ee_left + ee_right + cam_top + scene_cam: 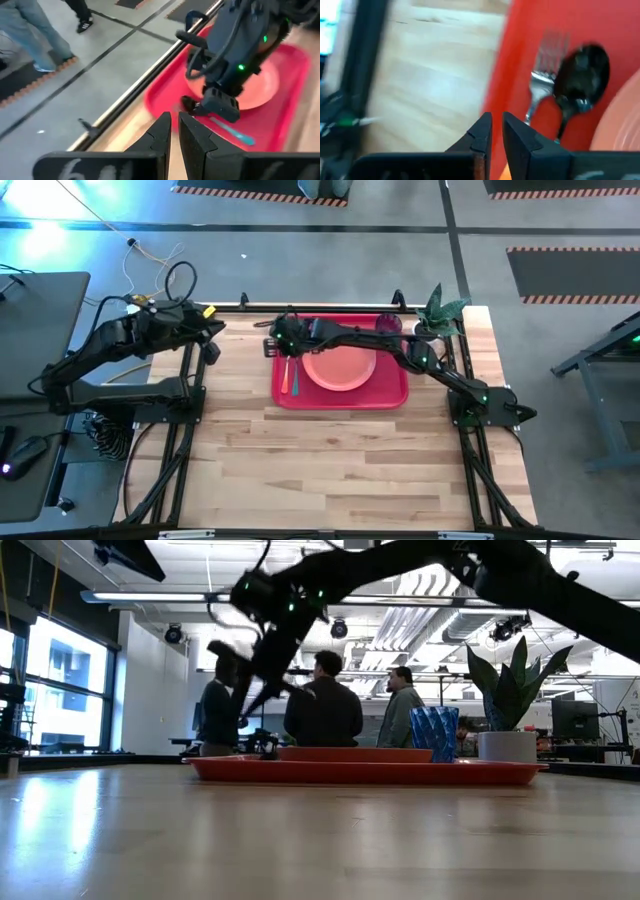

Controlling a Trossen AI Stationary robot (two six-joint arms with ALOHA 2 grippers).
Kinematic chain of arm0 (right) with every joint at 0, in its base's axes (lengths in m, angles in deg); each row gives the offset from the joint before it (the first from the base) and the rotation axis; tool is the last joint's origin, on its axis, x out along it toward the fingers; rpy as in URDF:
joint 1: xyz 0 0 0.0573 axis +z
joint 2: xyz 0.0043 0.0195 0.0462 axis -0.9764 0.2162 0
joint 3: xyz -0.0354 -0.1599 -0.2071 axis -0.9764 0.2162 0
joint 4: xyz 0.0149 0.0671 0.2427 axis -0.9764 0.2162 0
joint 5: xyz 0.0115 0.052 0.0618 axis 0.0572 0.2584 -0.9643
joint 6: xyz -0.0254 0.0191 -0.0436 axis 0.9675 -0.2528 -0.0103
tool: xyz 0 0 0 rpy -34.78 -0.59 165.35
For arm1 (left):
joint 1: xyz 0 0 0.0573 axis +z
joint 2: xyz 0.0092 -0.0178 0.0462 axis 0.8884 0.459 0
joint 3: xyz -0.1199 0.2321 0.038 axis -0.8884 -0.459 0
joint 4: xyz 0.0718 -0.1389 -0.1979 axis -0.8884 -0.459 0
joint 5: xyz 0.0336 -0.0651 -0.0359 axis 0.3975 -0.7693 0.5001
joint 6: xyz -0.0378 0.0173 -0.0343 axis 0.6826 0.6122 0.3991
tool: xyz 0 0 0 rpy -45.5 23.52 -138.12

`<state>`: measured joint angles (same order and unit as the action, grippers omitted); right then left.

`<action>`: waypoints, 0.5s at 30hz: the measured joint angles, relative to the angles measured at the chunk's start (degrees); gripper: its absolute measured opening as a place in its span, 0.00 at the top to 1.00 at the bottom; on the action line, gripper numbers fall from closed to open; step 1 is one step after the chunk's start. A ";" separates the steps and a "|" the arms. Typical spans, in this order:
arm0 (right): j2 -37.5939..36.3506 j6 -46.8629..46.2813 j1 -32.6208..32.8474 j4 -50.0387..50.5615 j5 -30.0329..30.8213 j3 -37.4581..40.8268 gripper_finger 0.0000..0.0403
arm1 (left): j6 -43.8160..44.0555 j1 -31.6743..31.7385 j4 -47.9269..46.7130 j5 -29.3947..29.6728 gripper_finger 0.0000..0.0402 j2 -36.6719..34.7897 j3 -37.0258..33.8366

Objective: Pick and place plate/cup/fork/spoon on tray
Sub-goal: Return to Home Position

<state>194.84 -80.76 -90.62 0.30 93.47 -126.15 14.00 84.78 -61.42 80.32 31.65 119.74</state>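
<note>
The orange-handled silver fork (546, 75) and teal-handled dark spoon (580, 80) lie parallel on the red rectangular tray (392, 394), beside the salmon-pink round plate (340, 369). The right gripper (496, 131) is nearly closed and empty above them.

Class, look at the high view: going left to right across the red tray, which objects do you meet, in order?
fork → spoon → plate → cup

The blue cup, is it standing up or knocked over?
Upright: the cup stands on the tray beside the plant pot.
</note>
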 joint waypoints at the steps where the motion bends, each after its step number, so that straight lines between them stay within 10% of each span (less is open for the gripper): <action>1: -0.70 2.03 0.23 -0.42 0.04 -0.02 0.93 | 0.89 0.00 0.00 -0.93 0.94 -0.51 0.00; 15: -10.12 20.09 6.62 -11.72 0.36 -0.11 0.93 | 8.43 -0.04 -0.50 -16.30 0.94 -10.41 -0.43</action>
<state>184.72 -60.67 -84.00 -11.42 93.83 -126.26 22.43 84.74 -61.92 64.02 21.25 119.31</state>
